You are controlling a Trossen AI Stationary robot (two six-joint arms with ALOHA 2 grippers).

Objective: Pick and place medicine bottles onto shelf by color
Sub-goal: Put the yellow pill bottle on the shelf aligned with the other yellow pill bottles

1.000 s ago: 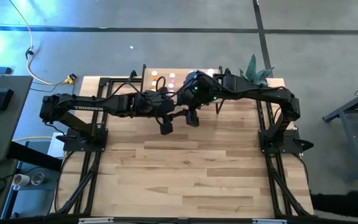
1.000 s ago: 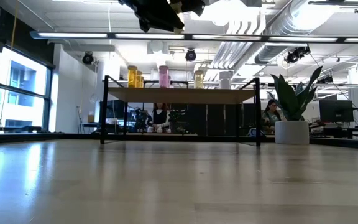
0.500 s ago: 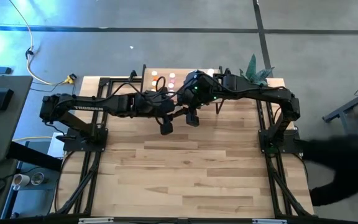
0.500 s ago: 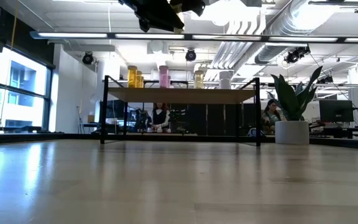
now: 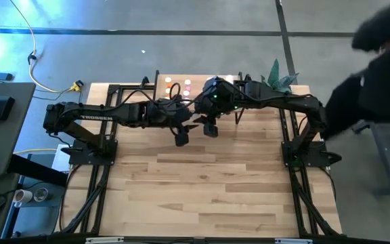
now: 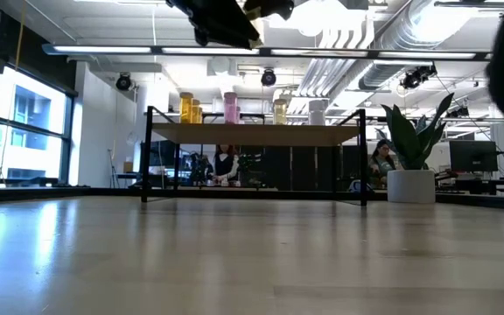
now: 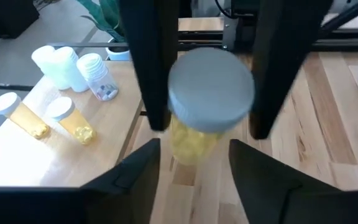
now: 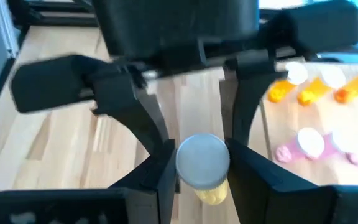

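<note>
Handover in mid-air above the table's far half, just in front of the shelf. A yellow bottle is pinched by its sides in the right gripper. The left gripper stands wide around the same bottle, fingers apart from it. The left arm should be backed straight off before the right carries. Bottle: small, translucent yellow, grey-white cap, pills inside.
</note>
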